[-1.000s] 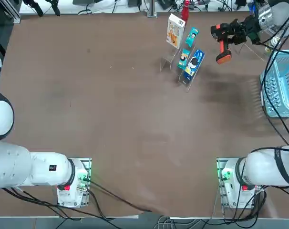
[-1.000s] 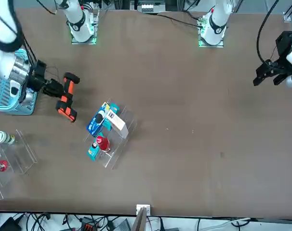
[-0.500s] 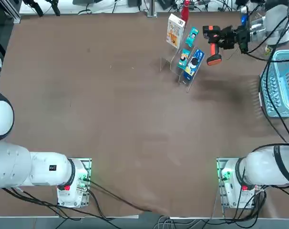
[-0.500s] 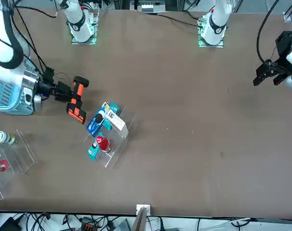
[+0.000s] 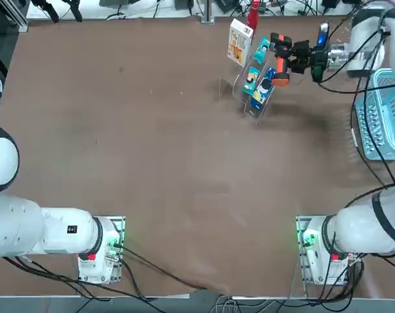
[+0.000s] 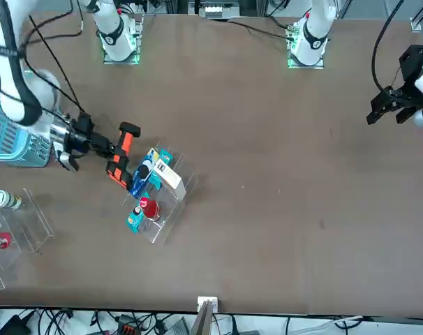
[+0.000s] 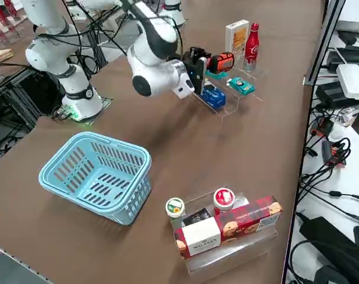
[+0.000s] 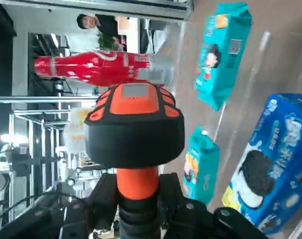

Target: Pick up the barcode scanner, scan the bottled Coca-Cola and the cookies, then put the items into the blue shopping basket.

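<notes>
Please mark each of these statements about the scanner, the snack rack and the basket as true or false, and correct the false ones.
1. The right tool holds the barcode scanner by its orange handle. True.
2. The scanner is lying on the table. False: it is held in the air beside the clear snack rack.
3. The bottled Coca-Cola stands upright on the rack next to the cookies. True.
4. The blue shopping basket already contains the cookies. False: the basket shows nothing inside, and the cookies are on the rack.
5. The blue packet is in the tool. False: it sits on the rack.
</notes>
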You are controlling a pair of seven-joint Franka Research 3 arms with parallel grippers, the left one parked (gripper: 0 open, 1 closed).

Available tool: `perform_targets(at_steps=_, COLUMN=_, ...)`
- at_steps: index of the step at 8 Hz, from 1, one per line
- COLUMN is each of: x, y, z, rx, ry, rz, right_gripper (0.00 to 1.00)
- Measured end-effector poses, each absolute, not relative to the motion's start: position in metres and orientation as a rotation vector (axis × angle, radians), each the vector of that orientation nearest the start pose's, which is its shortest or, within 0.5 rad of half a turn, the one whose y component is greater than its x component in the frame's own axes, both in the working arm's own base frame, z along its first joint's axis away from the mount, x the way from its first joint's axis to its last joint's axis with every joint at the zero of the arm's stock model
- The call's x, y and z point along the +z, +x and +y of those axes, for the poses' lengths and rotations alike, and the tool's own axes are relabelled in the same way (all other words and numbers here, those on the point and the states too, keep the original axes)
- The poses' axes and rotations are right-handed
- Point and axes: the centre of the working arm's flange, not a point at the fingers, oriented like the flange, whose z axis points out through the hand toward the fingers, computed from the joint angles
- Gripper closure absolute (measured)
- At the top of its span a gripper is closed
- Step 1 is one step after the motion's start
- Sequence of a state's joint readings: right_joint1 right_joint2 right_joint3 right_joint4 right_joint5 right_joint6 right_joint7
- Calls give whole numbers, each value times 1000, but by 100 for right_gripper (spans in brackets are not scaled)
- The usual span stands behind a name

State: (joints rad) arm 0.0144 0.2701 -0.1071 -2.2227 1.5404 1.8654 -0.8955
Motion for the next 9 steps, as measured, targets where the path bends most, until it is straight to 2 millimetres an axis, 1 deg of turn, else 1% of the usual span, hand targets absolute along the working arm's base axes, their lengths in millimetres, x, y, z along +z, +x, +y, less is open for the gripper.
perform_targets(at_steps=1, x=251, y=533, z=28, rx=-169, ry=-1835, rz=244, right_gripper=56)
perform_targets(at_steps=2, x=246, y=534, z=28, rx=-172, ry=-1820, rz=267, right_gripper=56)
perform_targets(at_steps=6, x=249, y=536, z=39, rx=-190, ry=-1780, rz=277, right_gripper=56)
perform_targets(at_steps=9, x=245, y=534, z=55, rx=-221, ry=-1749, rz=264, right_gripper=56)
